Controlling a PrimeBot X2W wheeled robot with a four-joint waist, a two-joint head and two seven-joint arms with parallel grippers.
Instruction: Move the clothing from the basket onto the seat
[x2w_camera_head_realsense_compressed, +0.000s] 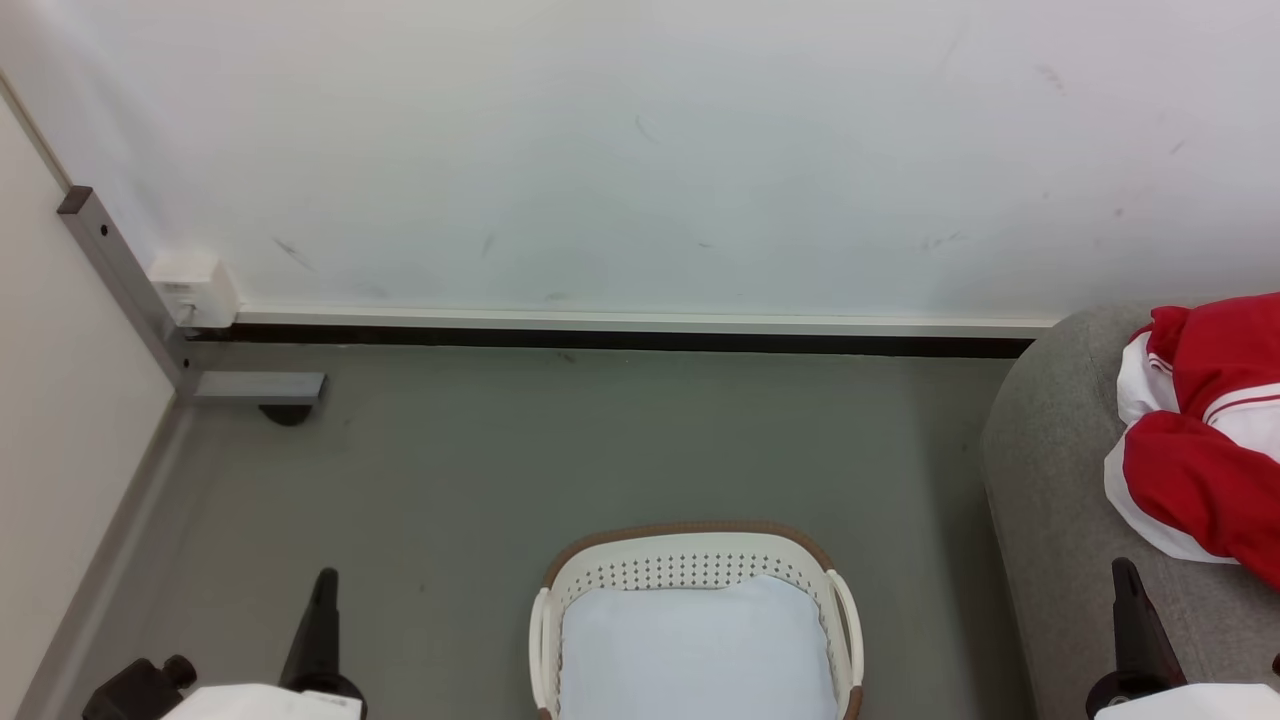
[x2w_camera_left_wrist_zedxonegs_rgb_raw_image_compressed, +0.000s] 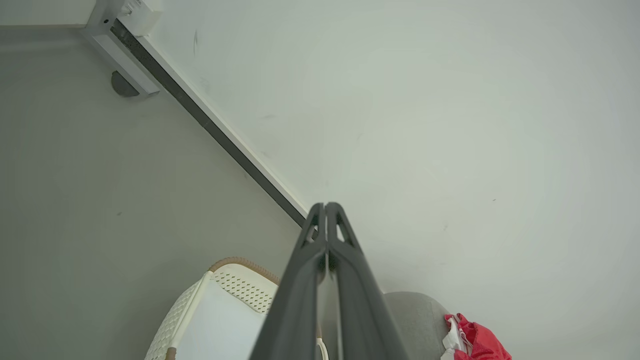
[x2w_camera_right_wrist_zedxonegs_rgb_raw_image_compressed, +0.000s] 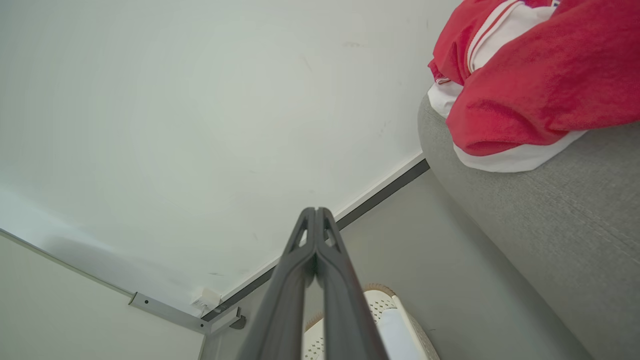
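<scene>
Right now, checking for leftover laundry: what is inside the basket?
The basket holds a flat pale cushion covering what shows of its inside; nothing lies on the cushion. Anything beneath it is hidden. The clothing lies on the seat.

The head view looks forward and down onto the floor (x2w_camera_head_realsense_compressed: 600, 450), facing the wall (x2w_camera_head_realsense_compressed: 640, 150), with the basket (x2w_camera_head_realsense_compressed: 690, 532) at bottom centre and the seat (x2w_camera_head_realsense_compressed: 1050, 480) at right. The left wrist view sights low and tilted along the left pincer (x2w_camera_left_wrist_zedxonegs_rgb_raw_image_compressed: 326, 205). The right wrist view sights along the right pincer (x2w_camera_right_wrist_zedxonegs_rgb_raw_image_compressed: 316, 210), close beside the seat. All three share wall, basket, seat and clothing (x2w_camera_head_realsense_compressed: 1210, 470).
</scene>
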